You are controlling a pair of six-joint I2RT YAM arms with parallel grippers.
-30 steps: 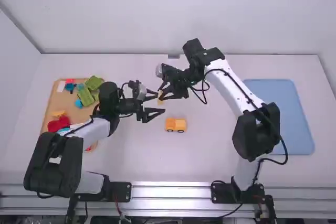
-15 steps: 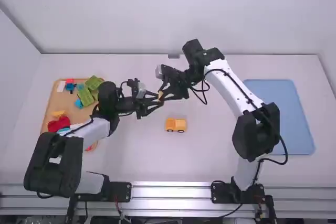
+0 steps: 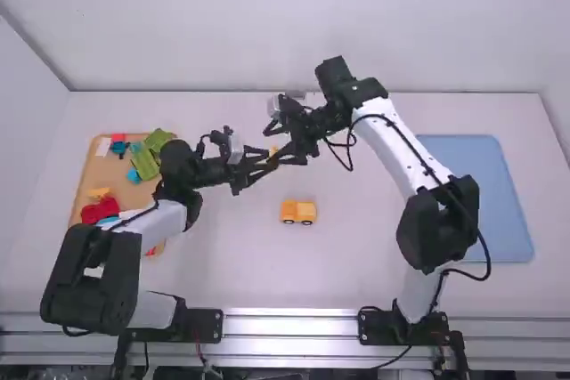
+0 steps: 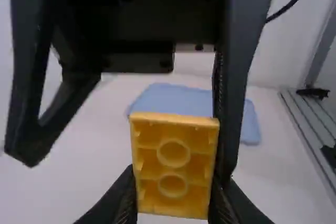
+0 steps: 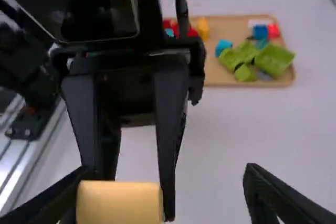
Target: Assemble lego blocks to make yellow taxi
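Left gripper clasps the yellow block between its fingers, beside the spread right gripper.

Right wrist view: yellow block cut by edge

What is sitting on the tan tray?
On the tan tray: green blocks, red pieces, blue pieces, a yellow piece, a white piece. Anything under the left arm is hidden.

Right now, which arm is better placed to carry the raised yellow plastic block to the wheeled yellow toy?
Left, I'd judge: its tool is shut on the yellow block, while the right tool stands open.
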